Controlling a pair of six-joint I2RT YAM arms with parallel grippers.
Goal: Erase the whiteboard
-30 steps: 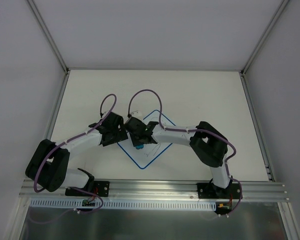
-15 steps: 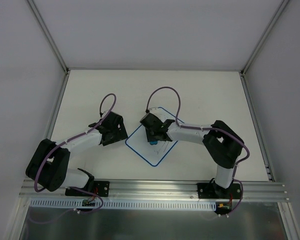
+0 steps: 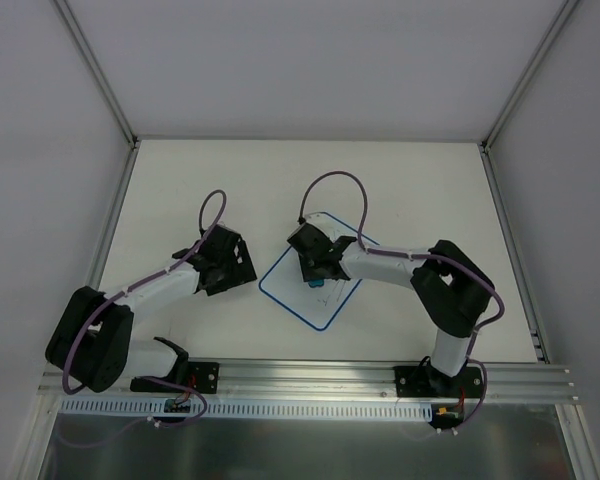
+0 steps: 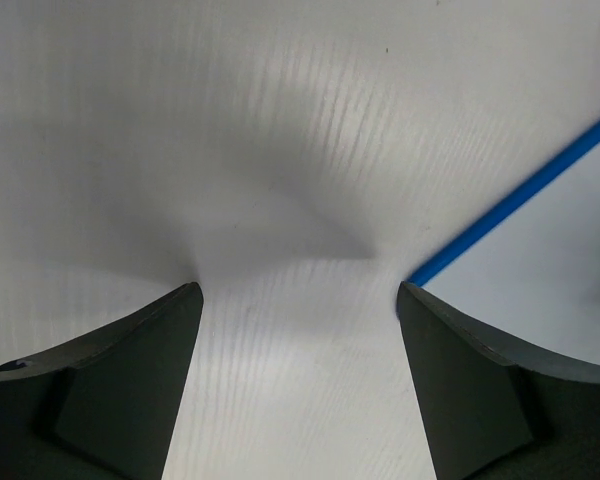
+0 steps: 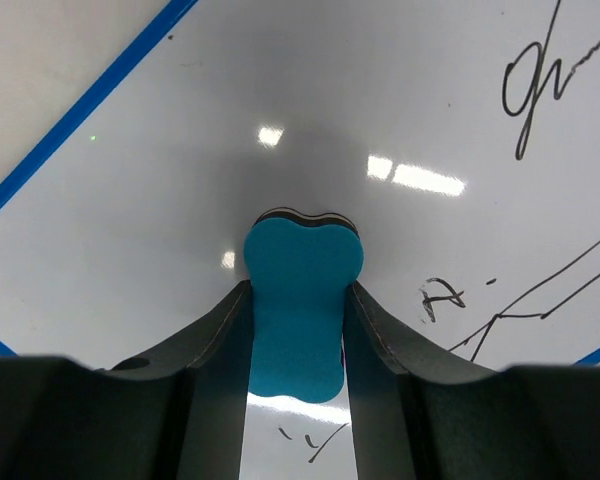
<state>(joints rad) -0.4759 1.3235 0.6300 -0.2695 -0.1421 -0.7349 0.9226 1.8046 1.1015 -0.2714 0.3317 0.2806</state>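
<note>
The whiteboard (image 3: 302,292), white with a thin blue border, lies tilted like a diamond near the table's middle. Dark scribbles show on it in the right wrist view (image 5: 528,95). My right gripper (image 3: 318,272) is shut on a small blue eraser (image 5: 300,300) and holds it down on the board's surface. My left gripper (image 3: 242,268) is open and empty, low over the bare table just left of the board; the board's blue edge (image 4: 520,195) shows beside its right finger.
The white table (image 3: 180,190) is fenced by aluminium rails at the sides and a rail along the near edge (image 3: 310,375). Grey walls stand behind and at both sides.
My right gripper has slid right across the board with the eraser, and the board has shifted and turned to the right with it. My left gripper now stands off the board's left edge.
</note>
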